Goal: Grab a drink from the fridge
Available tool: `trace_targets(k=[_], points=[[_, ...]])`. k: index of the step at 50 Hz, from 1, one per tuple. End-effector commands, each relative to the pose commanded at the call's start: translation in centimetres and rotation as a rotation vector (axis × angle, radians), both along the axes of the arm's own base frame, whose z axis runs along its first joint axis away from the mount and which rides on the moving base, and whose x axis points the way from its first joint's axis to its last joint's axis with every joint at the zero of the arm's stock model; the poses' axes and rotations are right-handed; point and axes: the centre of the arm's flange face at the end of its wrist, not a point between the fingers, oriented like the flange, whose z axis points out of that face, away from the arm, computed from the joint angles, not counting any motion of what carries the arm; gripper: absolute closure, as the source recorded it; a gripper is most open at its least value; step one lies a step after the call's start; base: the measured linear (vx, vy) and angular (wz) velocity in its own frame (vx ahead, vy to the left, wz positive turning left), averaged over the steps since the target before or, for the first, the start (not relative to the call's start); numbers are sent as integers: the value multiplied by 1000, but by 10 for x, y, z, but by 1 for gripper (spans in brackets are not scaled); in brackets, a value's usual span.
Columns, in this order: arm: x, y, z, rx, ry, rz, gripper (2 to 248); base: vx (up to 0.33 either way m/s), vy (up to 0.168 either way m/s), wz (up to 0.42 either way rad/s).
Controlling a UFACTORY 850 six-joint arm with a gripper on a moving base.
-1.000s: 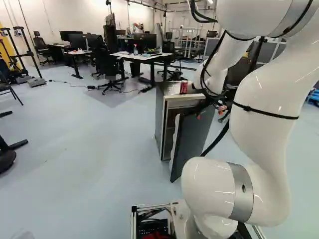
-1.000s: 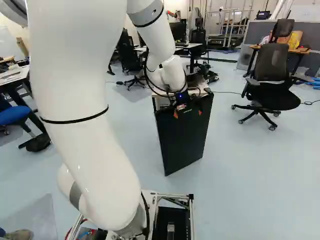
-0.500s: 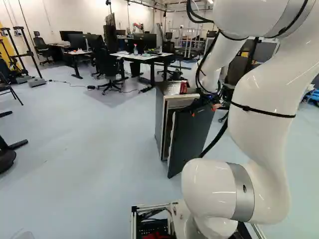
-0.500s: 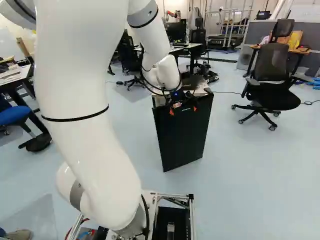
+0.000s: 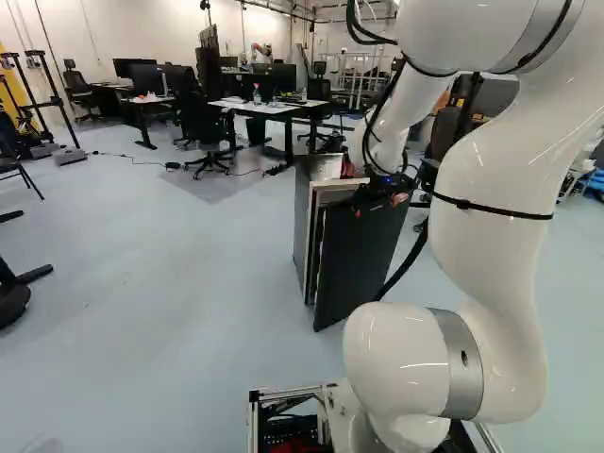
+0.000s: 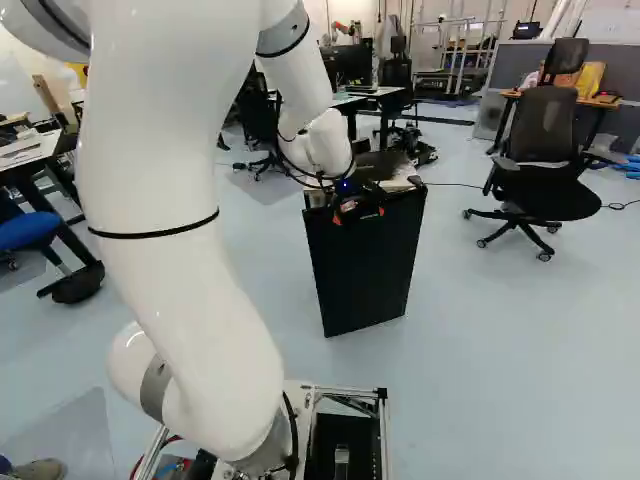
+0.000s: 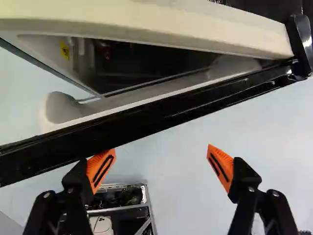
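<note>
In the left base view, the small fridge [image 5: 301, 226] stands ahead of the base, and its dark door [image 5: 359, 255] is ajar on the near side, with the gap at its left edge. The arm [image 5: 491, 255] reaches from the near right, and the gripper [image 5: 380, 196] is at the top of the door. A red can [image 5: 346, 170] shows in part on top of the fridge, just beside the wrist.

In the right base view, the door faces the base and hides the inside. The gripper is over its top edge, left of the middle; the hinge side looks to be on the right.

In the wrist view, the gripper is wide open with nothing between its orange pads [image 7: 100, 169]. One pad is right by the door's edge; whether it touches, I cannot tell. Beyond, the gap shows a dark inside with a small red patch [image 7: 105, 49], too unclear to call a drink.

So the door is partly open, and the arm is pushing it shut; the drink, the red can, is already out on top of the fridge. Left to do, I judge: push the door the rest of the way shut. No drink is held, and none can be made out inside.
</note>
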Motion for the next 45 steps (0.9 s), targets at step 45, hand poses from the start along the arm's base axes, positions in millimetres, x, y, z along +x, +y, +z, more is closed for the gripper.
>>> trace_targets(k=[45], points=[[26, 14, 1, 1, -65, 48, 3, 0, 0, 0]])
